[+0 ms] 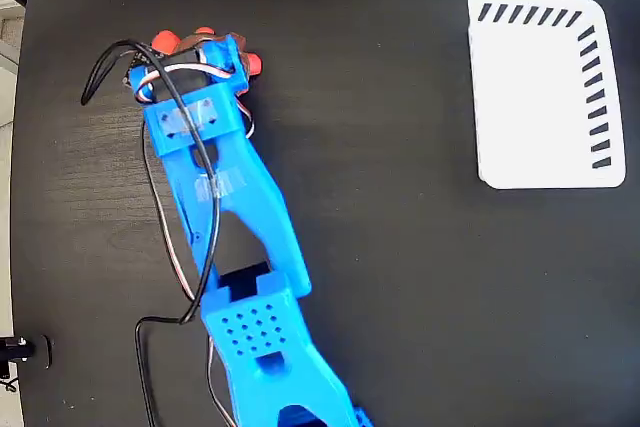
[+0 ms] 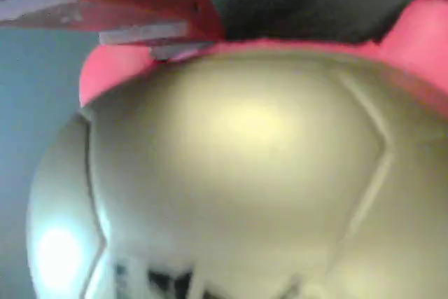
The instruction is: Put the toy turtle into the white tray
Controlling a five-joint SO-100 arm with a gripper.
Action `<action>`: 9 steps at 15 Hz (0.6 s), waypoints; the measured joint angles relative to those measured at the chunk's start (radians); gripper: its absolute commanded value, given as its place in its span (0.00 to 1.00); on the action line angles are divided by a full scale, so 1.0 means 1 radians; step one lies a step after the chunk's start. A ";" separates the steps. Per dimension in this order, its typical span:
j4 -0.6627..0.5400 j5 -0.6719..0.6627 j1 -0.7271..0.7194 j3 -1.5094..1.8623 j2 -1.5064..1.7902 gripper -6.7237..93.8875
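Filling my wrist view right up against the lens, the toy turtle point(image 2: 238, 173) is showing its shiny silver-beige shell, red head and feet peeking out around its upper edge, a dark mark just creeping in at the bottom. I'm looking down the fixed view now: the blue arm point(image 1: 235, 237) is stretching across the dark table point(image 1: 400, 247), and the gripper point(image 1: 205, 52) is sitting right on top of the turtle, red bits poking out around it. The white tray point(image 1: 545, 97) is lying well apart from the pincer, off to its right in that view, and it's sitting empty. So I'm judging the task as barely started: the pickup is in hand, carry and drop are left. Whether the pincer is clamping the turtle or hanging open, I can't tell; its fingers are hiding behind the arm's own bulk and wiring.
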 measured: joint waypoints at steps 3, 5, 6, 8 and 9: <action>-0.014 0.000 0.000 0.000 0.000 0.03; -0.015 0.000 0.000 0.000 0.000 0.03; -0.015 0.000 0.005 0.000 0.000 0.03; -0.018 0.000 0.006 0.008 0.005 0.03; -0.023 0.000 0.006 0.029 0.018 0.03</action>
